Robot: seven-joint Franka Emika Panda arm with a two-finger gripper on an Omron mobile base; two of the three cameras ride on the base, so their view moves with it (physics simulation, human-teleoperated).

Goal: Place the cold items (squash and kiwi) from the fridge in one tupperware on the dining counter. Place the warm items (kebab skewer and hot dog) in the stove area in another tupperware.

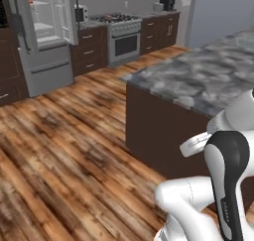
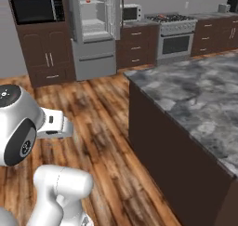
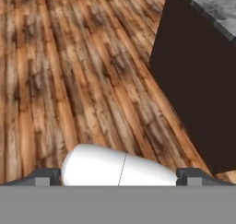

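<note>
My gripper (image 3: pixel 119 176) is open. Its two dark fingertips (image 3: pixel 44 177) stand far apart at the bottom of the hand view, over the wooden floor, with nothing held between them. The dining counter (image 1: pixel 198 79) (image 2: pixel 200 99) has a grey marble top on a dark base, and its dark side (image 3: pixel 193 75) is close on the right of the hand view. The fridge (image 1: pixel 47 17) (image 2: pixel 93 16) stands open at the far wall, with a small reddish item (image 2: pixel 87 0) on a shelf, too small to name. The stove (image 1: pixel 119 19) (image 2: pixel 174 18) is further right. Squash, kiwi, kebab skewer and hot dog can't be made out for sure, and tupperware is out of view.
Wooden floor (image 1: pixel 64 146) stretches between me and the far wall. Dark cabinets (image 1: pixel 89 49) run between fridge and stove, and a built-in microwave (image 2: pixel 37 9) sits left of the fridge. The island corner (image 2: pixel 132 78) juts toward the floor space.
</note>
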